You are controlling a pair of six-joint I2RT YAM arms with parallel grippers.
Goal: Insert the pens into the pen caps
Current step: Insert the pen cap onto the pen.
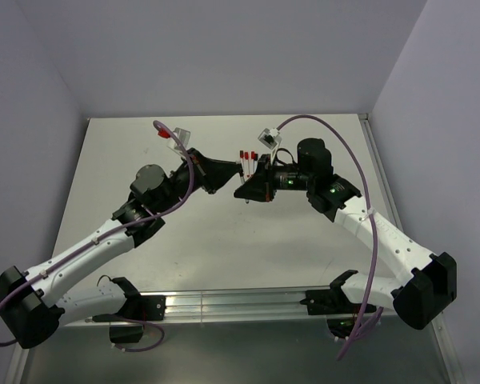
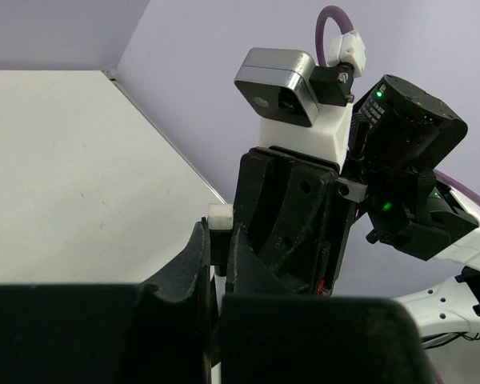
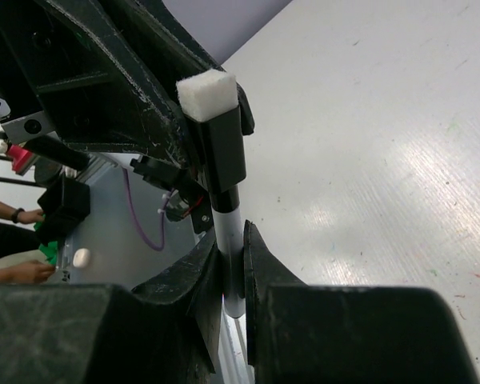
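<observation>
Red plug: seen from above, behind and to the left of the left gripper.
Left arm: reaches from the near-left corner toward the middle of the table.
Left gripper: fingers drawn together, clamped on the black pen cap; tip to tip with the right gripper.
Black pen cap: squarish with a white end, standing roughly upright. Its white end shows past the left fingertips.
Held pen: white barrel, roughly upright, directly below the cap. Its upper end meets the cap's mouth; how deep it sits, cannot tell.
Red-capped pens: about three, side by side on the table, just behind the meeting grippers.
Right gripper: fingers pressed on the held pen's barrel, one on each side.
Right arm: reaches in from the near-right corner.
</observation>
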